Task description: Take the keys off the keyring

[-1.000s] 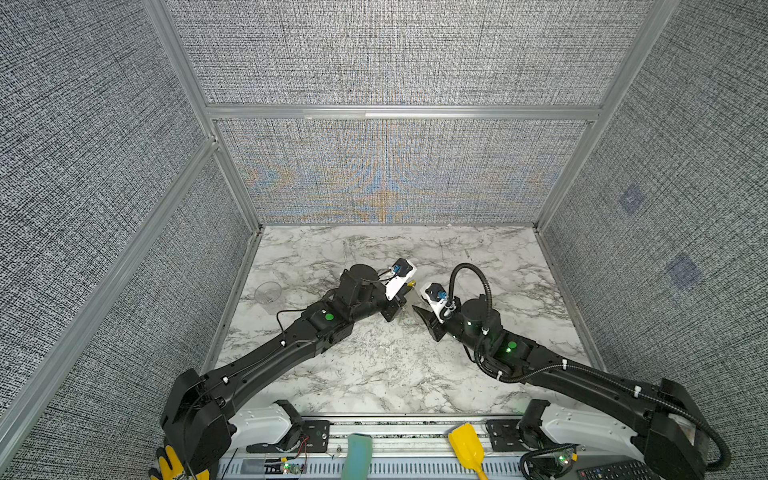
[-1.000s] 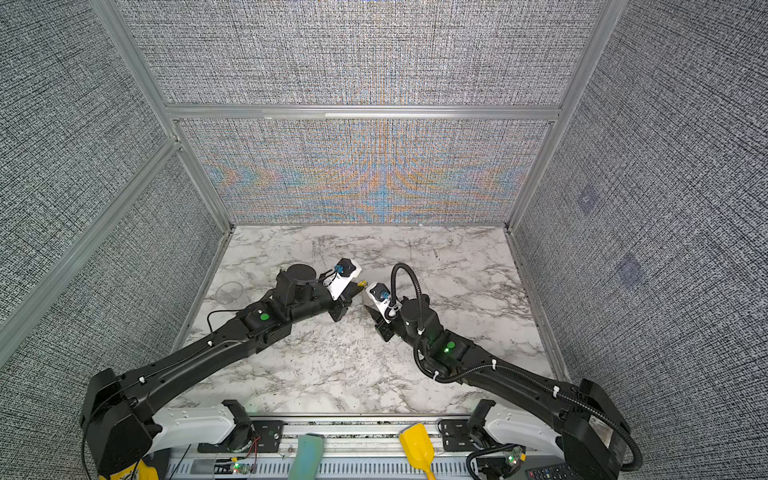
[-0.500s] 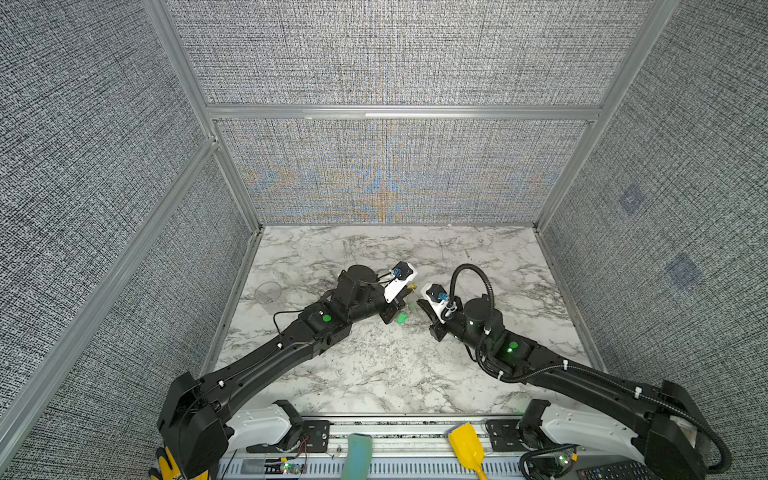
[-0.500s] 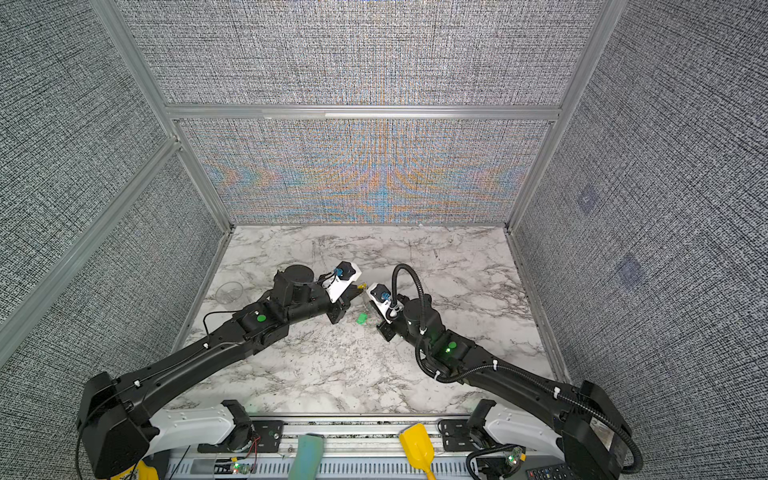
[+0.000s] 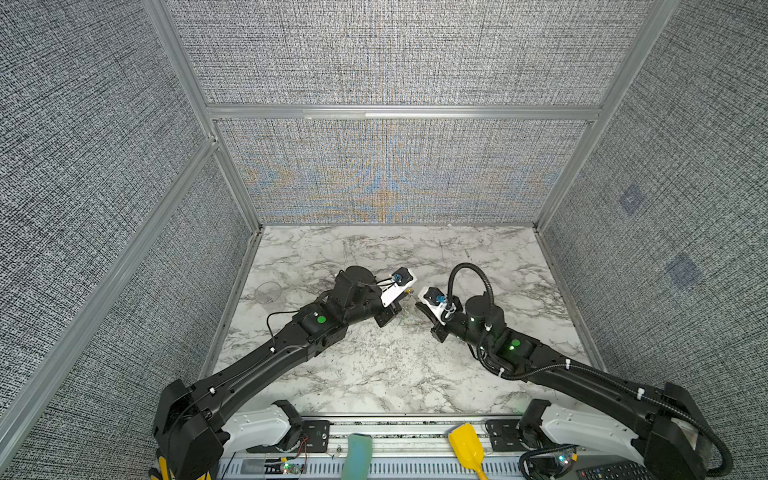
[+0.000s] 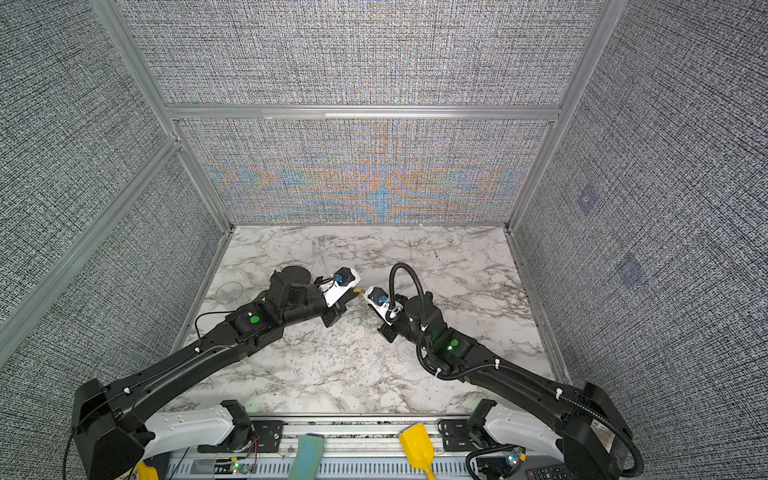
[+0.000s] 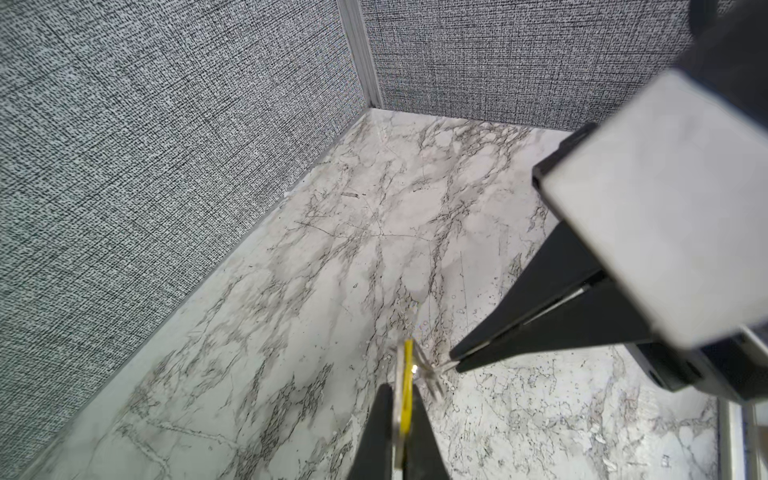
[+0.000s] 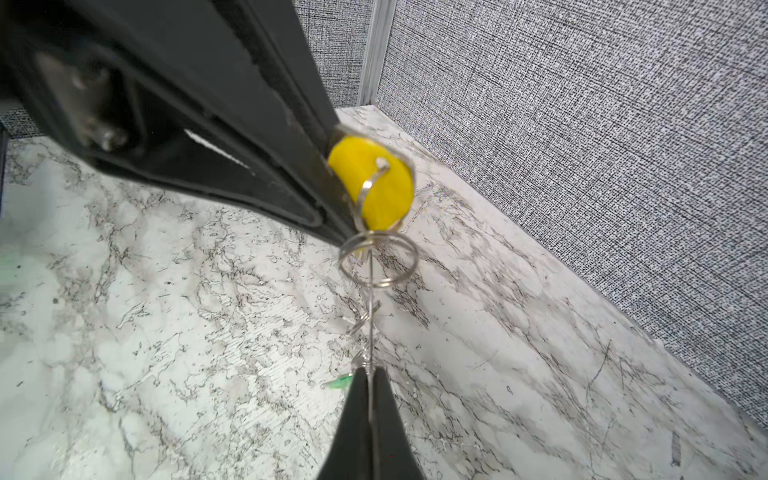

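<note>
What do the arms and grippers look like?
The left arm and right arm are black with white base housings and green indicator lights. A ribbed black cable loops above the right arm. The left gripper and right gripper have tapered black fingers.

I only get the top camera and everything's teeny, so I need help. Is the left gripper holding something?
Observer: Yes. The wrist views show the left gripper shut on the yellow key tag.
Operator: And the right one?
Observer: The right gripper is shut on a thin metal wire that leads to a metal split ring at the tag's end.
Operator: Where's the green one?
Observer: Something green, likely the green key tag, peeks out beside the right gripper's tip. Its attachment is hidden.
</note>
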`<state>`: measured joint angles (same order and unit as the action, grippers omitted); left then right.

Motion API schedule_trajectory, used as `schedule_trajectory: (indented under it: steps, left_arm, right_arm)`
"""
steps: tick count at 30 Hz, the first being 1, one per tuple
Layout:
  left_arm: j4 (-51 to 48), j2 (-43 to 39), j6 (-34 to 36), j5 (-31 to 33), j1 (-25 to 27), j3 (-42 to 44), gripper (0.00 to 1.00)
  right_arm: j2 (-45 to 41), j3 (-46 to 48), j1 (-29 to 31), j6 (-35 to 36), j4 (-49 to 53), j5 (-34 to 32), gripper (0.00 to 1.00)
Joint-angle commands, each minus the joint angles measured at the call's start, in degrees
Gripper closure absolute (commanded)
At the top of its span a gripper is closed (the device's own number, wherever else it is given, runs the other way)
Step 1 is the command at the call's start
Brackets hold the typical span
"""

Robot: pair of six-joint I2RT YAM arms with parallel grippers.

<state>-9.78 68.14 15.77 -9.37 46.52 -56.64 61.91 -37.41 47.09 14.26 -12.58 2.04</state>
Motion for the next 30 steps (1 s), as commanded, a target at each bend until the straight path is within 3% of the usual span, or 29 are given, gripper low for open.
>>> schedule_trajectory:
  steps: [1, 6, 14, 19, 30]
  left_arm:
    - [0.47, 0.0, 2.05, 1.04, 0.06, -0.97, 1.0]
    - [0.36, 0.41, 1.46, 1.48, 0.06, -1.28, 1.0]
    - [-0.27, 2.41, -0.62, 2.51, 0.04, -2.75, 1.0]
    - [-0.48, 3.07, -1.51, 2.78, 0.04, -3.39, 1.0]
    - [-0.22, 3.43, -2.67, 2.75, 0.06, -3.58, 1.0]
  right_arm:
    - [0.09, -1.05, -0.92, 1.78, 2.82, 4.37, 1.0]
    - [1.11, -2.21, -1.21, 0.47, 3.0, 5.39, 0.98]
    - [0.19, -2.63, -1.15, -5.34, -0.28, 2.27, 0.75]
    - [-0.73, -2.63, -0.39, -8.56, -2.93, -1.03, 0.74]
    - [1.84, -4.11, 2.51, -8.5, -6.0, -4.74, 0.76]
